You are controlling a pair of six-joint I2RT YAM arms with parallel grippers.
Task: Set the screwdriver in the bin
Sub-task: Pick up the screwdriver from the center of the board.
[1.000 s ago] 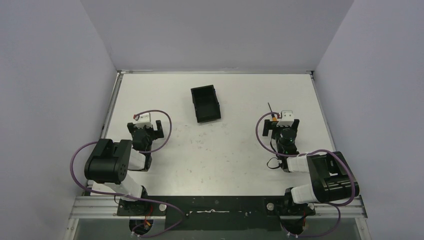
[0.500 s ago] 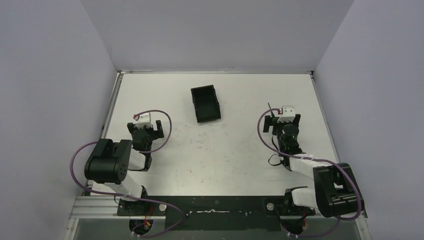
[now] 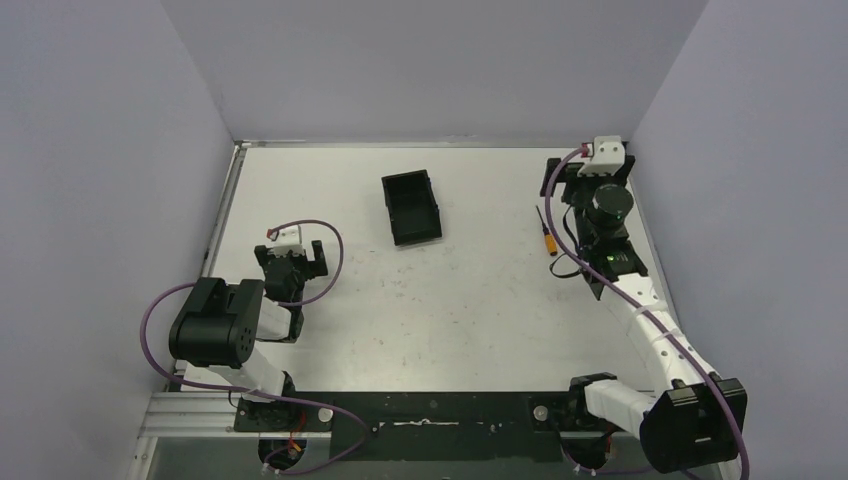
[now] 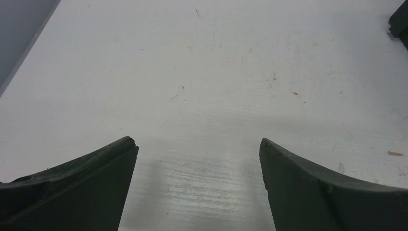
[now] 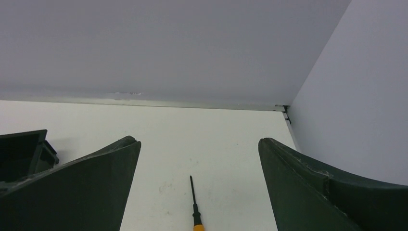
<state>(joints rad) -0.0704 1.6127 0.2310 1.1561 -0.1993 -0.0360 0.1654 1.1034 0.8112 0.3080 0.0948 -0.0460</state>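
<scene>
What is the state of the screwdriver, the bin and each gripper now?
Screwdriver: lying flat on the table, outside the bin, not gripped.
Bin: upright, open on top, empty.
Left gripper: open, holding nothing.
Right gripper: open, holding nothing.

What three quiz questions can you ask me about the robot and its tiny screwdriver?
1. True or false: the screwdriver is already inside the bin.
2. Pick one: the screwdriver's handle is A) green, B) orange, C) blue.
3. Fill the gap: the left gripper and the right gripper are both ____ (open or shut).

Key:
1. False. It lies on the table, well to the right of the bin.
2. B.
3. Open. Neither one is holding anything.
</scene>
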